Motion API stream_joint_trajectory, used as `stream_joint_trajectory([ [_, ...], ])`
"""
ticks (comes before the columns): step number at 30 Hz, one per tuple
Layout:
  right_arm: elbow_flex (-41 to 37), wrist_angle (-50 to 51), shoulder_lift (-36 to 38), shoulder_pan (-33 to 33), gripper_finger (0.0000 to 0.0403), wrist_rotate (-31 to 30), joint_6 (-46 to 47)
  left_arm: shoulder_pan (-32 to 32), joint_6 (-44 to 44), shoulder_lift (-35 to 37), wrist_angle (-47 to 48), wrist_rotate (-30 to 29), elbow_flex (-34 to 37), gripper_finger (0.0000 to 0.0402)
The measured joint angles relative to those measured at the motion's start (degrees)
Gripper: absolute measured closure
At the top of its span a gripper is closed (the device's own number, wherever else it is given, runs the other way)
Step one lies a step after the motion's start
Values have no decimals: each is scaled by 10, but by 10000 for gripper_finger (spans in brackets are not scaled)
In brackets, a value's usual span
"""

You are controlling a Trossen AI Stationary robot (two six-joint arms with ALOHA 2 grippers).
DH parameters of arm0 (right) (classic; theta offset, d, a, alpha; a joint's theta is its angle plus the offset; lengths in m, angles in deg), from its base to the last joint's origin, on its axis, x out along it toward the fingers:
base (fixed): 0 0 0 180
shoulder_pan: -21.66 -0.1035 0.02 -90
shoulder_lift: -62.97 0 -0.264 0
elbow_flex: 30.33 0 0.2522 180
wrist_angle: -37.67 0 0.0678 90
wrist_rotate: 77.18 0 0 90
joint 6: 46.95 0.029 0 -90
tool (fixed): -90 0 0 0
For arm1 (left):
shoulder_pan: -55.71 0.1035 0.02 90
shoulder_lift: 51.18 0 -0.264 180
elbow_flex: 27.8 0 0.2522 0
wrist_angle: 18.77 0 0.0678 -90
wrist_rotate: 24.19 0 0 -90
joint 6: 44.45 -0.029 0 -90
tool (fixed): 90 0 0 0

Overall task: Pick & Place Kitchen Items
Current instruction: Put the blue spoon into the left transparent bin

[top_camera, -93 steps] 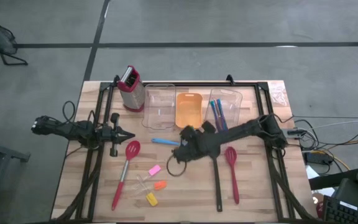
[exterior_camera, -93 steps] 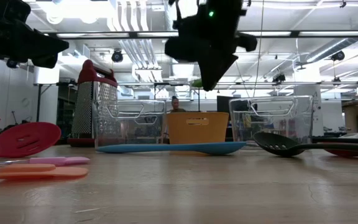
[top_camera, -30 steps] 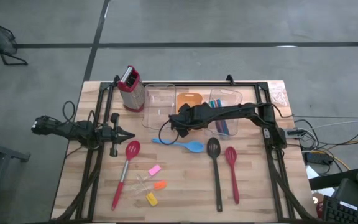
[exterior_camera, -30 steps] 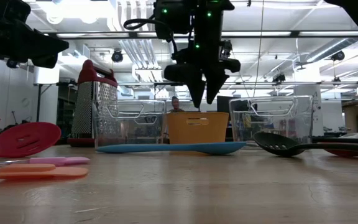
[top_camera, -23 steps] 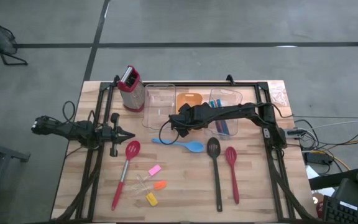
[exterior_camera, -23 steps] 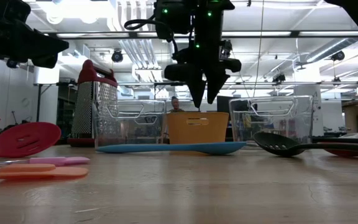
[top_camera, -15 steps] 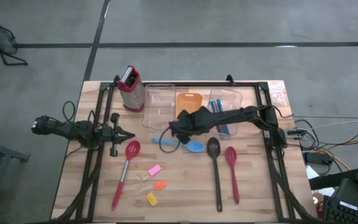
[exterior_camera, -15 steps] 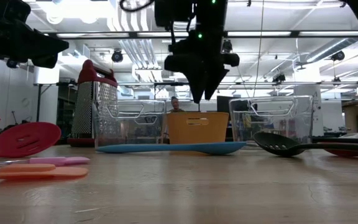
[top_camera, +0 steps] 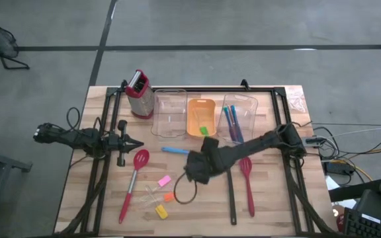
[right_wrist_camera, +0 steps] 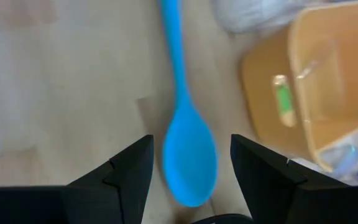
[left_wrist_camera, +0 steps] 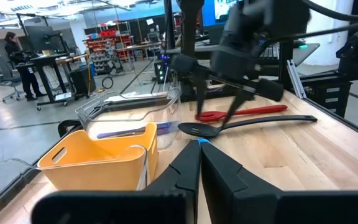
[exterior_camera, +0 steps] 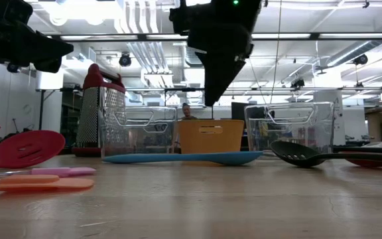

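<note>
My right gripper (top_camera: 200, 166) hangs open above the table's middle, over the bowl of the blue spoon (right_wrist_camera: 188, 158), well clear of it (exterior_camera: 178, 158). A small green piece (top_camera: 204, 130) lies in the orange tray (top_camera: 194, 109). Blue-handled cutlery (top_camera: 231, 122) lies in the right clear bin. A black slotted spoon (top_camera: 231, 195), a red spoon (top_camera: 247, 182) and a red slotted spoon (top_camera: 133, 177) lie flat on the table. Pink (top_camera: 165, 180), orange (top_camera: 169, 196) and yellow (top_camera: 161, 211) pieces lie near the front. My left gripper (left_wrist_camera: 199, 152) waits shut at the table's left.
A red-topped grater (top_camera: 138, 92) stands at the far left. Clear bins (top_camera: 169, 112) (top_camera: 247, 106) flank the orange tray along the far side. A black cable loop (top_camera: 185, 192) hangs below my right gripper. Bare wood lies toward the near edge.
My right gripper has drawn back from above the orange tray toward the table's near edge and now hangs over the blue spoon's bowl. A green piece now shows in the tray where the gripper has put it.
</note>
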Motion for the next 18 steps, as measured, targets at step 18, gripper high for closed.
stream_joint_trajectory([
  [18,-170,-138,-1,-17,229,-3,-38,0,0,0,0,0,0,381],
])
